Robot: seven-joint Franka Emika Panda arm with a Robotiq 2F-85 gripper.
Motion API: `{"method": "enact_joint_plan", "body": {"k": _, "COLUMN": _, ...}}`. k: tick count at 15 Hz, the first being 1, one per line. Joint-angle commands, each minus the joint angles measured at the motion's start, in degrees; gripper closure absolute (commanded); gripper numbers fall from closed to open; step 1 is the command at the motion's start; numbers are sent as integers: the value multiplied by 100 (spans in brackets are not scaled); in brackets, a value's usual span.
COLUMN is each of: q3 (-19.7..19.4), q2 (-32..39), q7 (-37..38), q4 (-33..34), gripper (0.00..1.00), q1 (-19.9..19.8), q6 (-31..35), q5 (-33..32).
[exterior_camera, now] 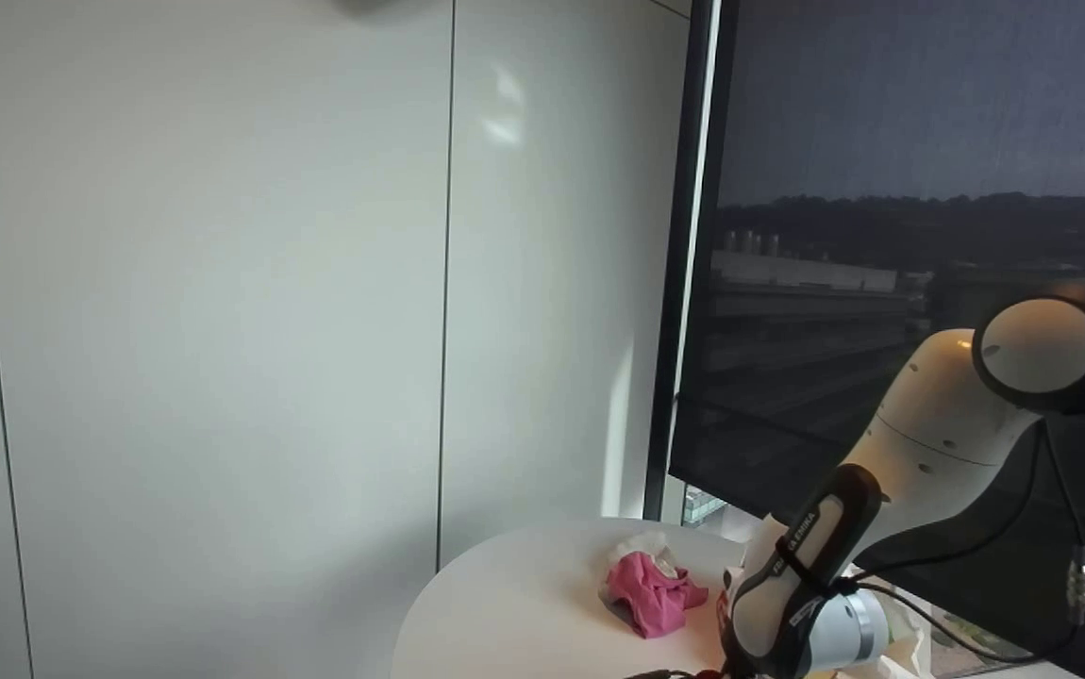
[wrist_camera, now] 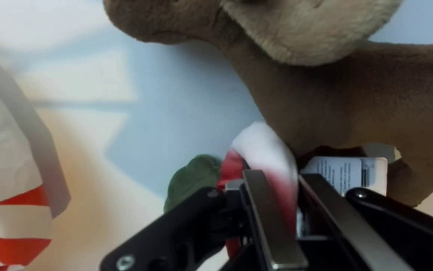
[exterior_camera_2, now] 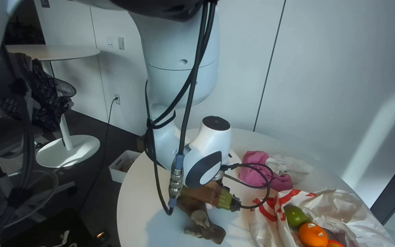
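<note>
Pincer (wrist_camera: 282,175) of black linkages and flat grey metal fingers (wrist_camera: 271,222) is seen towards five o'clock in the wrist view; the fingers are parted by a narrow gap, in which a soft, rounded, red-and-white object (wrist_camera: 273,162) is framed, though whether it is pinched cannot be told. At that object's one o'clock a brown, beige-eared plush animal (wrist_camera: 314,101) is seen just beside it, at three a white printed label (wrist_camera: 337,171), and at nine a dark green, rounded shape (wrist_camera: 192,180), partly covered by the pincer. In an exterior view the animal is carried by a round white worktop (exterior_camera_2: 139,202); a crumpled pink cloth (exterior_camera_2: 254,157) is seen at the animal's two o'clock, a white, red-marked paper bag (exterior_camera_2: 341,209) with orange fruit (exterior_camera_2: 313,235) at its three.
</note>
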Motion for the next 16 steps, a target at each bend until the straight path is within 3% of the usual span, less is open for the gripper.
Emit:
{"method": "enact_joint_plan", "body": {"k": 1, "q3": -512, "q2": -84, "q7": 531, "q4": 268, "gripper": 83, "q1": 43, "q6": 510, "q5": -259}}
{"method": "enact_joint_plan", "body": {"k": 8, "q3": -1424, "q2": -11, "q7": 1243, "q4": 646, "gripper": 83, "q1": 344, "q6": 544, "q5": -249}}
{"method": "enact_joint_plan", "body": {"k": 16, "q3": -2428, "q2": -499, "q7": 1909, "q4": 749, "gripper": 83, "q1": 1148, "q6": 690, "q5": -217}}
